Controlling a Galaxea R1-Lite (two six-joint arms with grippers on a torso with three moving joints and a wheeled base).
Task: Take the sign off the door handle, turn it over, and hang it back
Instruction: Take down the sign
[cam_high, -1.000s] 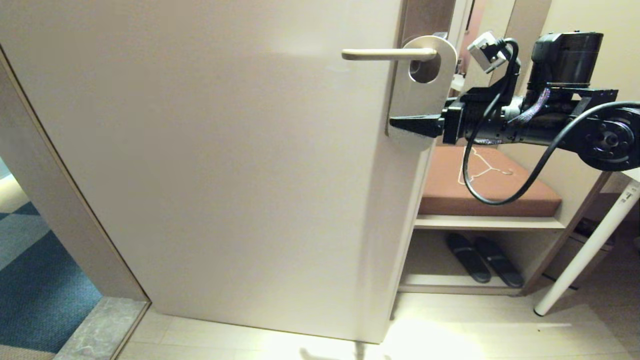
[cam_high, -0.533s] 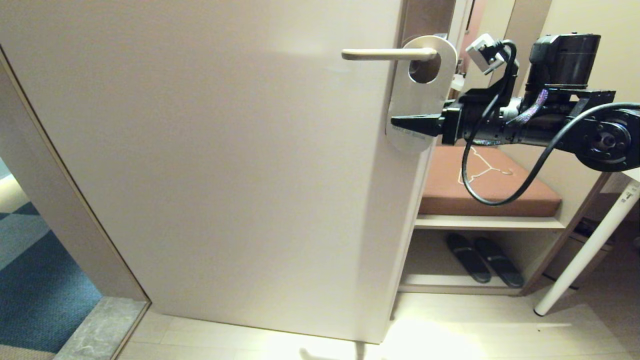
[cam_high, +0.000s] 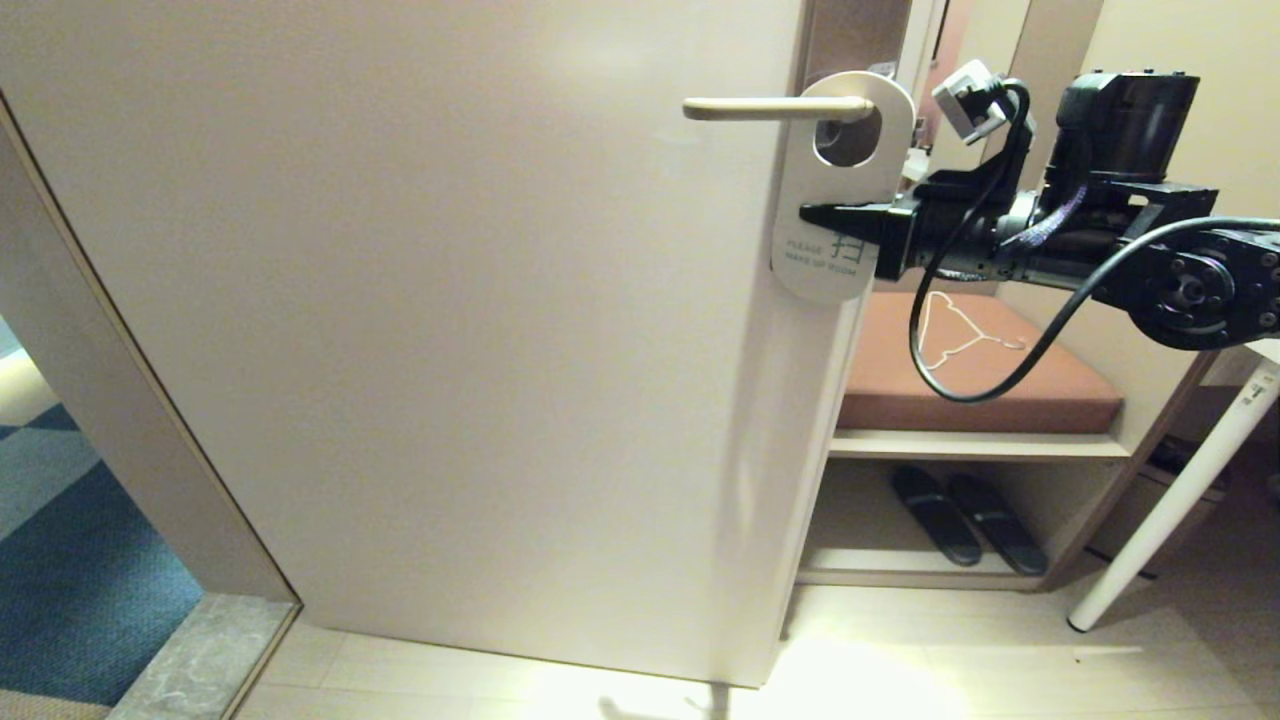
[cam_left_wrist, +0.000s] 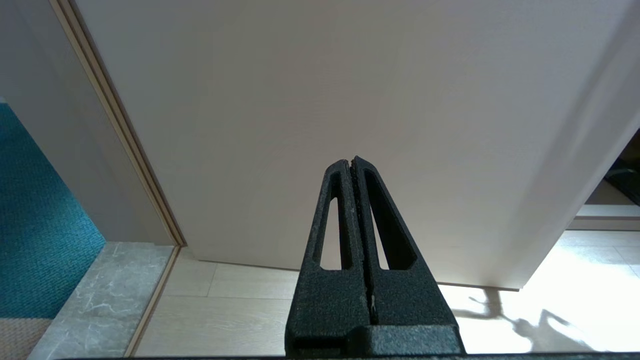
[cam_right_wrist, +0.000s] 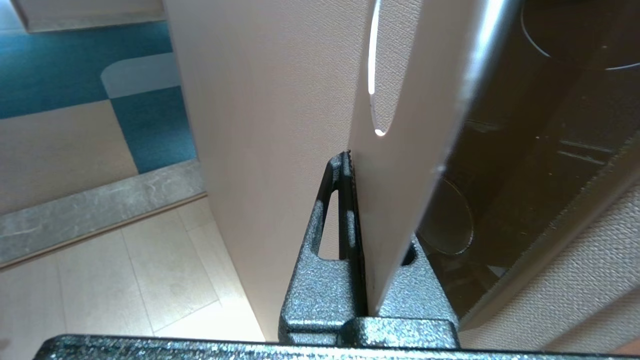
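While the sign (cam_high: 838, 190) hangs by its oval hole on the door handle (cam_high: 765, 108), white face outward, long axis vertical, the right gripper (cam_high: 825, 214) pinches its mid-body from the door-edge side. Left gripper (cam_left_wrist: 354, 165) pressed together, empty, low before the door.

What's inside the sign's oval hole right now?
The door handle passes through the hole of the sign; dark backplate shows behind. The right gripper clamps the sign lower down, covering part of its print.
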